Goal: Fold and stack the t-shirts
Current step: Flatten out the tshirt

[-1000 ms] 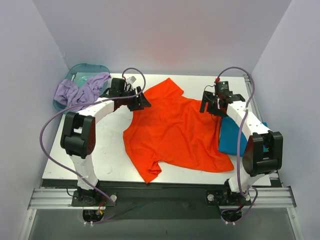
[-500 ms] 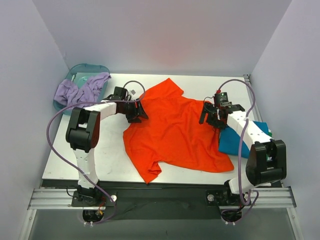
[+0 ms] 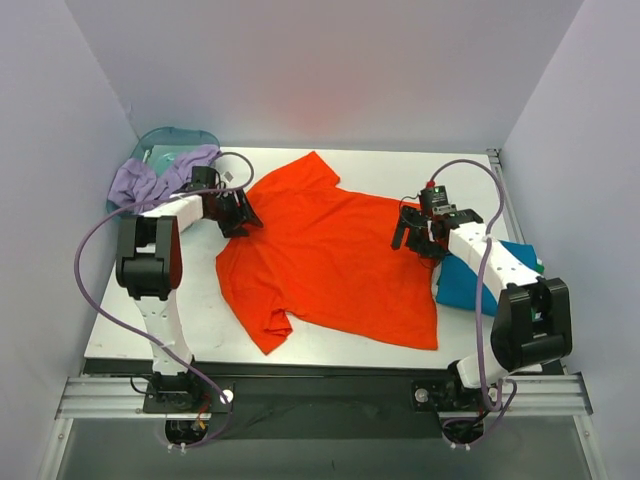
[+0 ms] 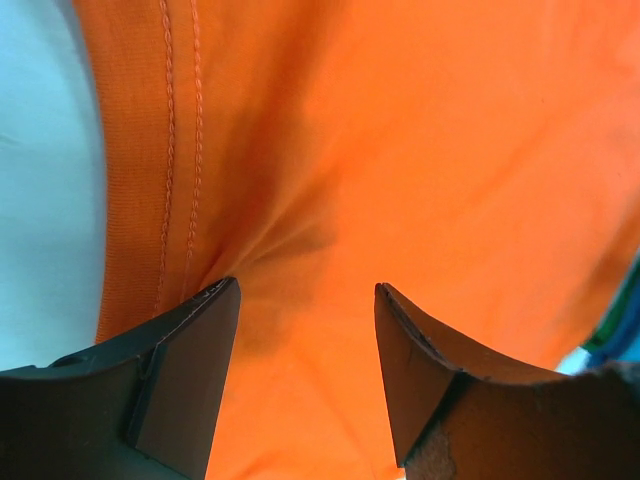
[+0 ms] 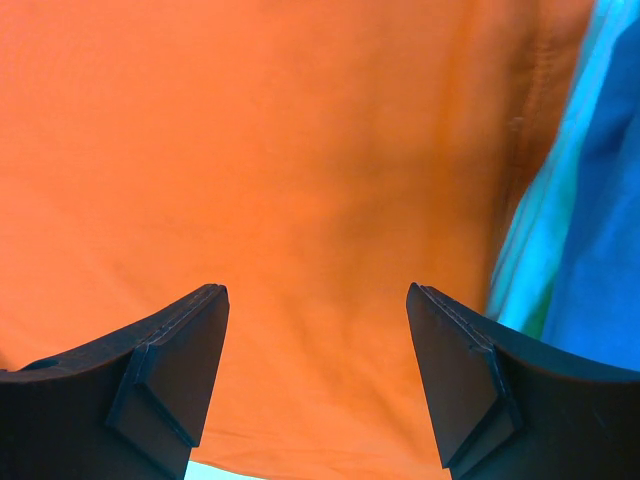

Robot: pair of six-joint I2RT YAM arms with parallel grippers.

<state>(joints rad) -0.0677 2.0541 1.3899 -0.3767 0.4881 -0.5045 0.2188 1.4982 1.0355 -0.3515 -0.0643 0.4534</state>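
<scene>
**Operator:** Status of the left hand?

**Technician:** The left hand (image 3: 240,216) sits low at the left edge of the orange-red t-shirt (image 3: 330,260), beside a sleeve. Its fingers (image 4: 190,370) stand apart. Cloth shows across the gap, puckered at one tip, with nothing clamped.

**Operator:** And the right hand?

**Technician:** The right hand (image 3: 410,234) is at the shirt's right side. Its fingers are spread wide over flat cloth and grip nothing.

**Operator:** Location of the shirts?

**Technician:** The orange-red t-shirt lies spread, unfolded, across the middle of the tabletop (image 3: 200,310). A folded teal-blue t-shirt (image 3: 462,282) lies just beside its right edge, partly under the right arm.

**Operator:** Other items?

**Technician:** A teal basin (image 3: 170,140) is at the far-left corner, with a lilac cloth (image 3: 150,180) draped over its rim.
</scene>
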